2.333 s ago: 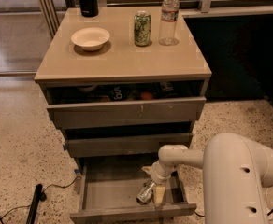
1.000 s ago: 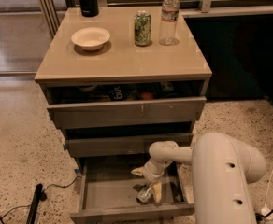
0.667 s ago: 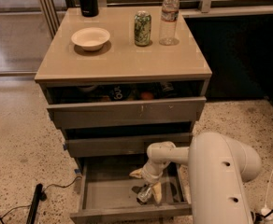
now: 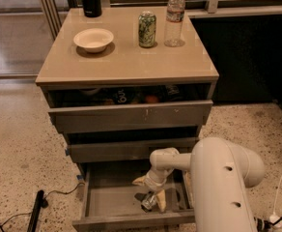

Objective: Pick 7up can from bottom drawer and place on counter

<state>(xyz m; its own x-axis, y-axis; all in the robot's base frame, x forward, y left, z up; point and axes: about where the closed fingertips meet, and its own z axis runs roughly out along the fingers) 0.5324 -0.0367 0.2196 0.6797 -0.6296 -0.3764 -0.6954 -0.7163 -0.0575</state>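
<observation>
Small silvery dented 7up can [image 4: 148,202] lies lower centre, just beneath my claw [image 4: 150,193]; whether I'm gripping it, I cannot tell.

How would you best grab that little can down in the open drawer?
Across its round middle, from above: the 7up can seems to lie tipped on the bottom drawer floor, with walls blocking the sides. The gripper hangs right at it.
</observation>
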